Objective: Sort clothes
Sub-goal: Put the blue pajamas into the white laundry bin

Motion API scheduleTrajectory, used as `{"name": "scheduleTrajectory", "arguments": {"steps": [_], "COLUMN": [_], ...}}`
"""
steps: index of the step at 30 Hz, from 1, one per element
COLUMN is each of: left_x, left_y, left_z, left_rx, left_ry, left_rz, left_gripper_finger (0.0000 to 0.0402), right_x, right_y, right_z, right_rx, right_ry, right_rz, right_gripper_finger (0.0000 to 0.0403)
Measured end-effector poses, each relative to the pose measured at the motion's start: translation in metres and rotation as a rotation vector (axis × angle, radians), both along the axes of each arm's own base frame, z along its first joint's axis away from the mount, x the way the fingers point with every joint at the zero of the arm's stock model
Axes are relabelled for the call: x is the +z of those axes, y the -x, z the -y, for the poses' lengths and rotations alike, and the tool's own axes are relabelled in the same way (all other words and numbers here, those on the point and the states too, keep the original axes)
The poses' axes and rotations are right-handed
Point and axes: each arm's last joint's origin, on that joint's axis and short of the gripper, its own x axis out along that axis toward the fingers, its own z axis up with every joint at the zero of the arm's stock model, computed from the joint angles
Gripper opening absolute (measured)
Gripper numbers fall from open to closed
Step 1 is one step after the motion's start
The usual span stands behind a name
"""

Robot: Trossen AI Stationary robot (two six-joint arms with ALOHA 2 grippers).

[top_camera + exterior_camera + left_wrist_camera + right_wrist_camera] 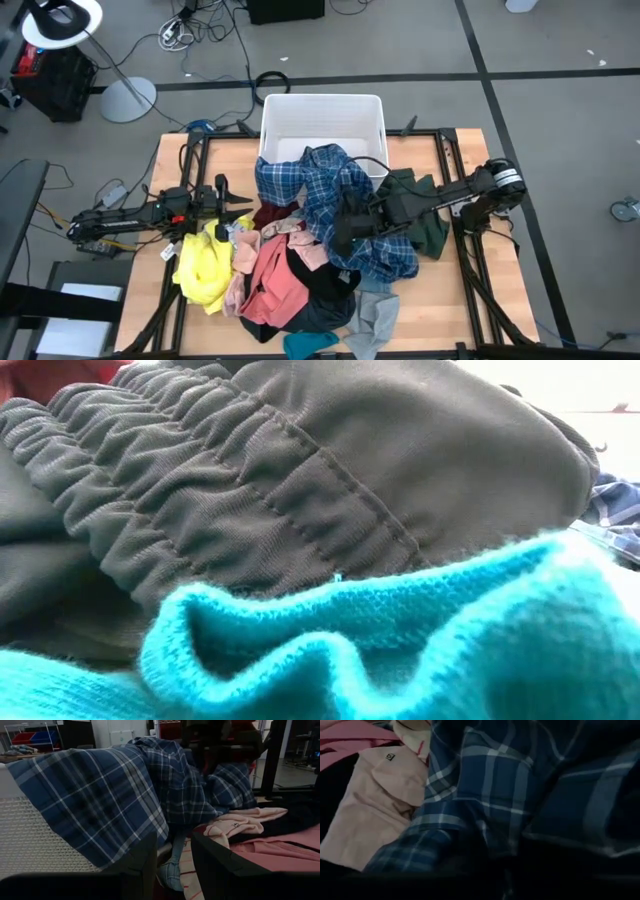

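Blue plaid shirt point(330, 205) lay draped from the white bin point(322, 112) across a heap of clothes point(290, 270) on the wooden surface point(470, 290). Right gripper point(340, 235) pressed down into the plaid; whether its fingers had hold of it could not be told. Left gripper point(240, 205) hovered beside a yellow garment point(203, 268), fingers point(137, 865) apart, holding nothing.

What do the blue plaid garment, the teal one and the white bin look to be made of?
Blue plaid garment: thin woven cloth, likely cotton or flannel, matte, draping in soft folds. Teal garment: knit, fuzzy, visible stitch loops, maybe fleece or wool blend. White bin: rigid, smooth, probably plastic; its wall looks finely textured in the left wrist view.
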Motion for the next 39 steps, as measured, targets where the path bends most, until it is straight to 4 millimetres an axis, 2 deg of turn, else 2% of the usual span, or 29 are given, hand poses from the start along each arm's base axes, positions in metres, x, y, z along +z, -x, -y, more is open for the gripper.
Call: {"name": "scheduleTrajectory", "arguments": {"steps": [1,3,13,17,22,25,32,39], "left_x": [0.0,0.0,0.0,0.0,0.001,0.002,0.002,0.002], "left_y": [0.0,0.0,0.0,0.0,0.0,0.0,0.0,0.0], "left_z": [0.0,0.0,0.0,0.0,0.0,0.0,0.0,0.0], "left_rx": [0.0,0.0,0.0,0.0,0.0,0.0,0.0,0.0], "left_ry": [0.0,0.0,0.0,0.0,-0.001,-0.002,-0.002,-0.002], "left_rz": [0.0,0.0,0.0,0.002,0.011,0.017,0.018,0.018], "left_gripper_finger": [0.0127,0.0127,0.0127,0.0127,0.0127,0.0127,0.0127,0.0127], "right_x": [0.003,0.012,0.103,0.145,0.195,0.218,0.261,0.285], "right_y": [0.0,0.001,0.011,0.015,0.024,0.03,0.034,0.044], "right_z": [0.0,0.0,0.003,0.013,0.042,0.063,0.108,0.159], "right_rx": [0.014,0.026,0.071,0.092,0.068,0.033,0.008,-0.133], "right_ry": [0.009,0.02,0.117,0.198,0.273,0.332,0.479,0.603], "right_rz": [-0.006,-0.006,0.2,0.29,0.408,0.472,0.709,0.9], "right_gripper_finger": [0.0033,0.0014,0.0003,0.0002,0.0001,0.0001,0.0001,0.0]}}
